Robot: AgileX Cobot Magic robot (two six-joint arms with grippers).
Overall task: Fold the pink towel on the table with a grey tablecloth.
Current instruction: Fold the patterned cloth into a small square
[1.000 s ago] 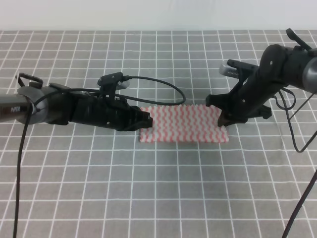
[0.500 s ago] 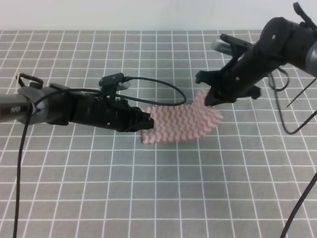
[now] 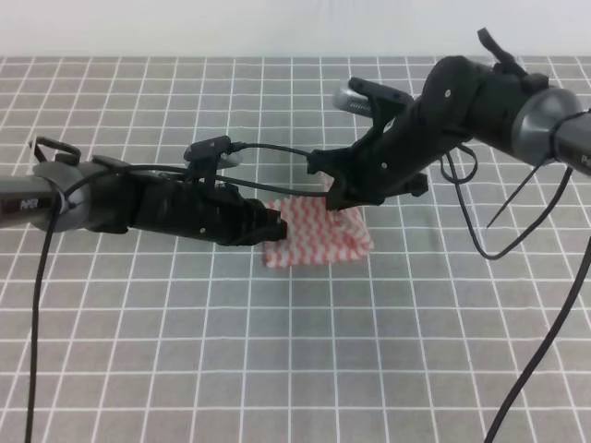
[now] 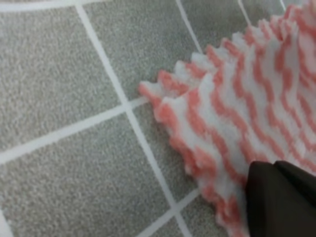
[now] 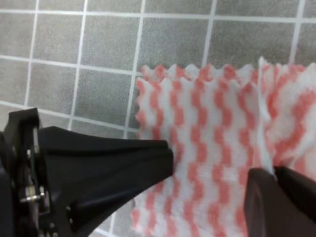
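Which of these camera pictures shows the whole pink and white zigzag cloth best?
The exterior high view: only there does the whole pink and white zigzag-striped towel show, partly folded over between both arms. The left wrist view gives just one serrated corner up close; the right wrist view shows a striped stretch with a raised fold.

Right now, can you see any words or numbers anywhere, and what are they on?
Left arm's grey sleeve: small white letters, too blurred to read.
Pink towel: no words, only wavy stripes.
Table with a grey tablecloth: no words, only white grid lines.
Left claw and right claw: no labels I can see.
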